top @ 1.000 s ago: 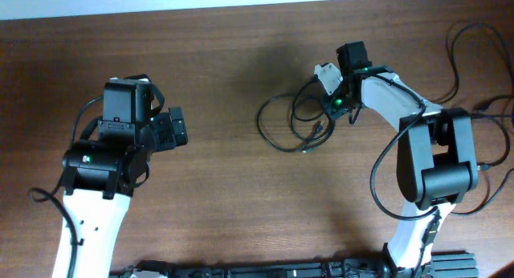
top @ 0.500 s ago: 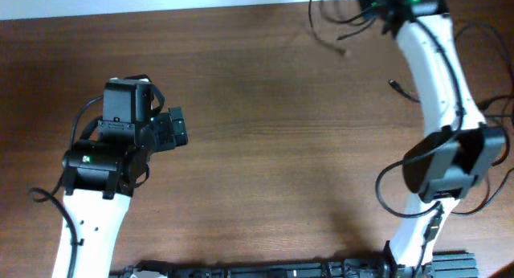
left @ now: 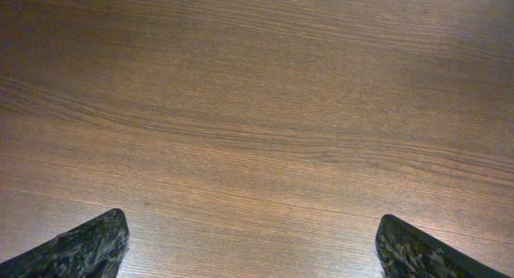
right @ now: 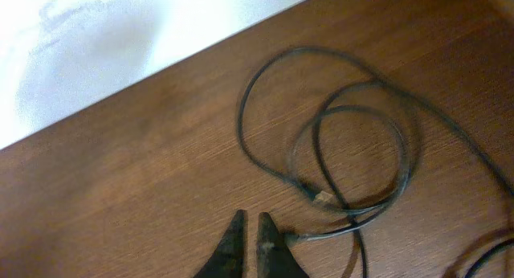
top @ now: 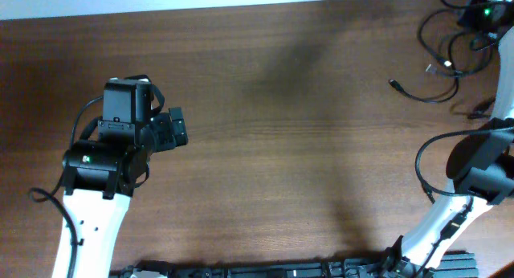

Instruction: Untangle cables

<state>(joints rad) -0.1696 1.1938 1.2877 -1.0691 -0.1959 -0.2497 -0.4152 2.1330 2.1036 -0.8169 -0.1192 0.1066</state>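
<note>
The cables (top: 440, 65) lie in loose loops at the worktop's (top: 281, 149) far right corner. Just beside the cables, the right fingers (right: 233, 250) are pressed together with nothing between them. Well left of the cables, the left fingers (left: 80, 246) are spread wide above the worktop.

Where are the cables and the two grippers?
cables (right: 323, 198), right wrist view, on the small plug end.
left gripper (left: 252, 218), left wrist view, midway between its fingertips.
right gripper (right: 250, 222), right wrist view, midway between its fingertips.

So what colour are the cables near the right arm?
The cables are black. The right wrist view shows them best.
</note>
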